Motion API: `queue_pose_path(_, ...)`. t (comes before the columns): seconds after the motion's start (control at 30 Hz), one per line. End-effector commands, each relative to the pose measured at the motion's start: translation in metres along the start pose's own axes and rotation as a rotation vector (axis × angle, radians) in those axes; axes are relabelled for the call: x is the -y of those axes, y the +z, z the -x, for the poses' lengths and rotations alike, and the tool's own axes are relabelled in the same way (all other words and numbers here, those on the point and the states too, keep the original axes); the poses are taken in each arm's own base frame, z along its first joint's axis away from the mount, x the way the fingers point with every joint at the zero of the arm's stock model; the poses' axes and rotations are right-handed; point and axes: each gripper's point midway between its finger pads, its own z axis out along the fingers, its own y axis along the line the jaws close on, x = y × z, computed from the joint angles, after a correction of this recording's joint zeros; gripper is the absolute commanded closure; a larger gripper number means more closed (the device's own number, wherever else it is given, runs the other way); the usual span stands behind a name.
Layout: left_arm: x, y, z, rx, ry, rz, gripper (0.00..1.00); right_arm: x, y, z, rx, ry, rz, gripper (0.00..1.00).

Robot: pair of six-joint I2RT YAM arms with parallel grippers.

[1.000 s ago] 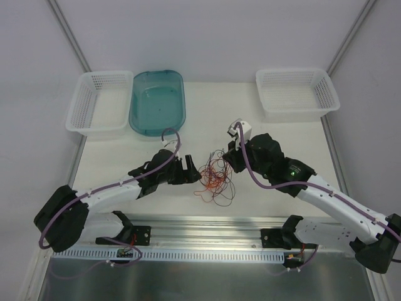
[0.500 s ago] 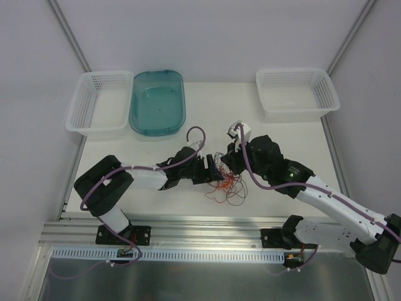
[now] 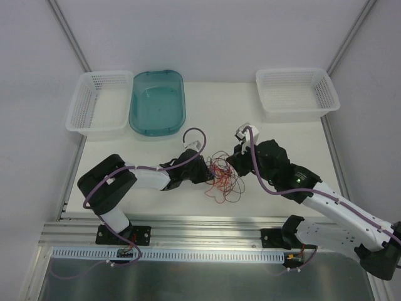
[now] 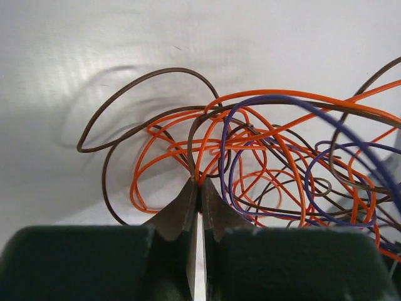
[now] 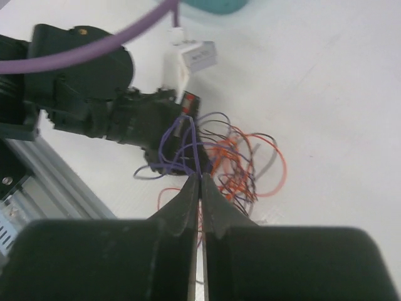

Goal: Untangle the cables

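Left wrist | left claw (image 4: 199, 187) clenched on cables (image 4: 276, 97) at its tips | right claw (image 5: 200, 180) likewise

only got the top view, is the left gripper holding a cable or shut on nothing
observer: Left wrist view: left gripper is shut, with an orange cable and a dark cable pinched at its tips.
operator: and the right
observer: Right wrist view: right gripper is shut too; a purple cable runs into its tips and looks pinched.
operator: is the bundle flat on the table
observer: Not all of it. In the left wrist view, the dark loop's shadow lies offset on the table.
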Motion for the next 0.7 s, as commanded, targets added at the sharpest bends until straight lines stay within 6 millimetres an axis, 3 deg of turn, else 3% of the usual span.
queue_pose_path(0.0,-0.028,-0.024,0.030,0.138,0.095,0.194,1.00,0.025,-0.030,0.021,0.085,-0.002,-0.133,0.99)
queue_pose_path(0.03,-0.045,-0.031,0.033,0.155,0.112,0.280,1.00,0.039,-0.039,0.028,0.110,0.000,-0.206,0.99)
queue_pose_path(0.17,-0.080,-0.060,0.050,0.218,0.073,0.372,1.00,0.074,-0.075,0.031,0.138,0.022,-0.389,0.99)
queue_pose_path(0.33,-0.120,-0.093,0.053,0.255,0.039,0.466,1.00,0.116,-0.112,0.021,0.146,0.084,-0.603,0.99)
queue_pose_path(0.53,-0.137,-0.141,0.067,0.360,0.031,0.516,1.00,0.146,-0.143,0.013,0.158,0.152,-0.765,0.99)
queue_pose_path(0.67,-0.150,-0.159,0.065,0.376,0.018,0.549,1.00,0.158,-0.164,0.017,0.188,0.178,-0.854,0.99)
